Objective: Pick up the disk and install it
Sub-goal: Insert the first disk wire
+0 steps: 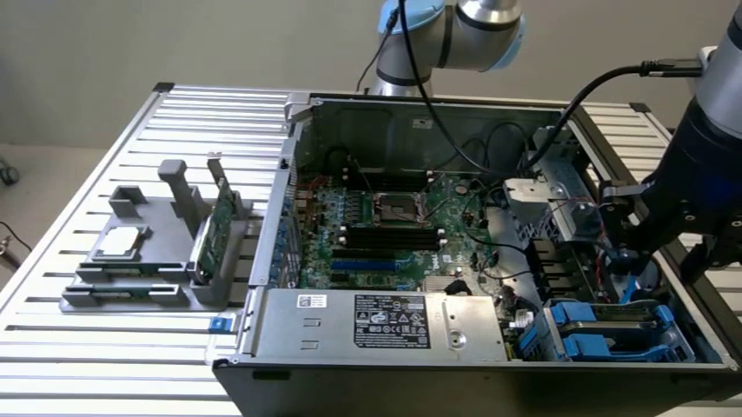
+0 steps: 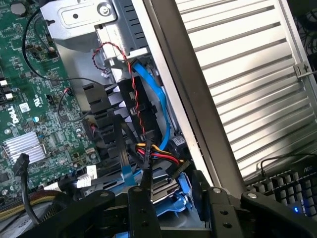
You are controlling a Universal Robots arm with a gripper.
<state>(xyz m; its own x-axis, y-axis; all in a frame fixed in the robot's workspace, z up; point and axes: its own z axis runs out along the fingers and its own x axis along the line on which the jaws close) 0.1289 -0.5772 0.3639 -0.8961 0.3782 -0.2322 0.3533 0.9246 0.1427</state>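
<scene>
One disk (image 1: 609,323) flat in PC bay, claw (image 2: 171,193) spread over it

A grey-silver arm (image 1: 485,26) with pale blue joint caps; a black cable loops down behind the dark wrist housing. The gripper (image 2: 173,198) is matte black, its fingers (image 2: 143,208) flat bars dotted with small screws

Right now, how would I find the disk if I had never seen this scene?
Look inside the open computer case on the slatted table. Go to its front corner at the exterior view's right, beside the grey power supply box. The disk lies there, the only part framed in bright blue plastic.
</scene>
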